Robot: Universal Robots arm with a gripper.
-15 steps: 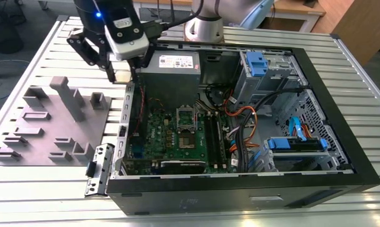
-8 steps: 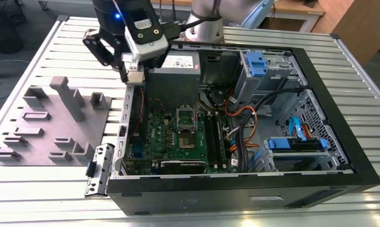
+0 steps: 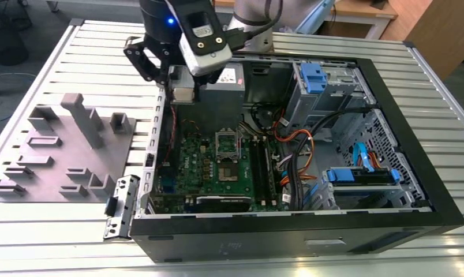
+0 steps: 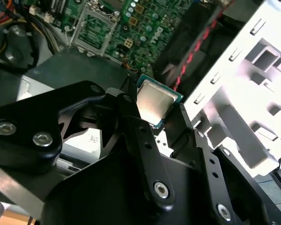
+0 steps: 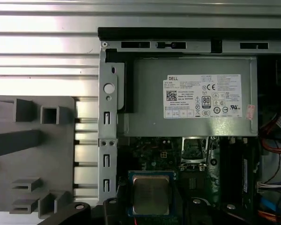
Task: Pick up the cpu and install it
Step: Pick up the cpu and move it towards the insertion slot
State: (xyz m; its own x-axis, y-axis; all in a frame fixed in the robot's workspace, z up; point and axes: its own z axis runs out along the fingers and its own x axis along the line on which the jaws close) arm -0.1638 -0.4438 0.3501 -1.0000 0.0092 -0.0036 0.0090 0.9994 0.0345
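The cpu, a small square chip with a silvery top and a green rim, sits between the black fingers of my gripper, which is shut on it. In the first wrist view the cpu hangs over the motherboard's edge, just past the grey power supply. In the exterior view the gripper hovers above the open computer case, near its wall on the exterior view's left. The shiny socket frame on the green motherboard stands apart from the chip, toward the case's middle, and appears too as the socket frame.
A grey plastic tray with upright blocks lies outside the case on the exterior view's left. Cables and blue drive bays crowd the case's other side. The metal case wall runs close beside the gripper.
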